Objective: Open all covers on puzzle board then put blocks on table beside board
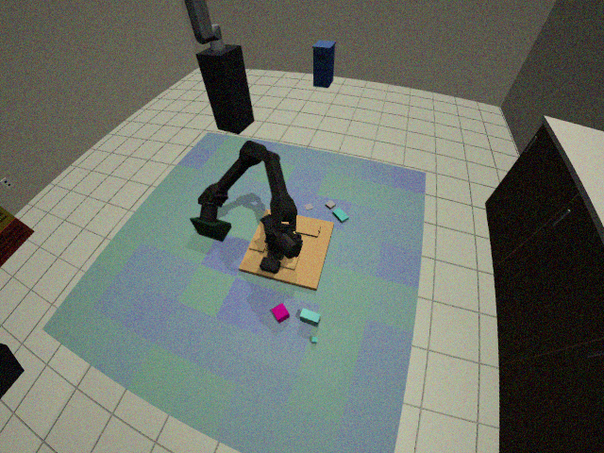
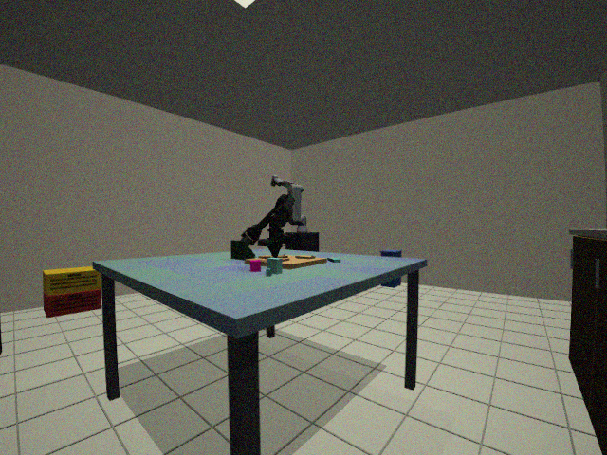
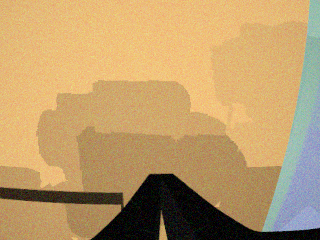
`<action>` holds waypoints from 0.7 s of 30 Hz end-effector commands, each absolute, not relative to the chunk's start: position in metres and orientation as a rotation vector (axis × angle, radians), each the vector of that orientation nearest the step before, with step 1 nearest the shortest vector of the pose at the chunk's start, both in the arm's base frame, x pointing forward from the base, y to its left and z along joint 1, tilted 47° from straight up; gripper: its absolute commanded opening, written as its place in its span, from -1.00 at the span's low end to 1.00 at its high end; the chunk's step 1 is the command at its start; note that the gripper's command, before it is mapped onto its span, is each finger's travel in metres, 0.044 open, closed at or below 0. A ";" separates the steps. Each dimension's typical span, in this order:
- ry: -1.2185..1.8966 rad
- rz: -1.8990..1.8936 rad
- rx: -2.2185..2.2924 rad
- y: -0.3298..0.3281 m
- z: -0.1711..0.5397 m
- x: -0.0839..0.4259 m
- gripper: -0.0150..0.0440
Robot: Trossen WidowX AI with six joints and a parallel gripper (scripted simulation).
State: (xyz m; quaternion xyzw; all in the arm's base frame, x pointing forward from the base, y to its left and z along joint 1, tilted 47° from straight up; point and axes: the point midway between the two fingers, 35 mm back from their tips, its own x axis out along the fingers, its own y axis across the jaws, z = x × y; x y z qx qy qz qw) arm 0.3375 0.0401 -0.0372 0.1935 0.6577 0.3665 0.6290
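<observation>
1. Working a cover, I judge: puzzle board [image 1: 317, 260] [image 2: 299, 264] [image 3: 150, 45] on the table [image 1: 205, 365] [image 2: 235, 299], under the arm [image 1: 277, 185] [image 2: 282, 210].
2. Gripper [image 1: 270, 264] [image 2: 275, 255] [image 3: 159, 176] over the board's seven o'clock part, top view; fingers clenched, nothing between them.
3. Outward: magenta block [image 1: 279, 312] [image 2: 255, 265] at six o'clock, teal block [image 1: 310, 316] [image 2: 274, 265] at five, flat teal piece [image 1: 340, 214] [image 2: 334, 260] at one.
4. Good practice: low tip, light sideways push along the cover's track or around its pin; pressing down could bind it.
5. Hidden: wells beneath the wrist. Wrist view: dark edge at eight o'clock, cut off. Contact with a cover: cannot tell.
</observation>
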 end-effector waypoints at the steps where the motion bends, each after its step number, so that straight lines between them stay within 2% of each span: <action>1: 1.503 0.838 0.446 0.041 -0.037 0.344 -0.49; 21: 1.502 0.838 0.446 0.045 -0.035 0.364 -0.49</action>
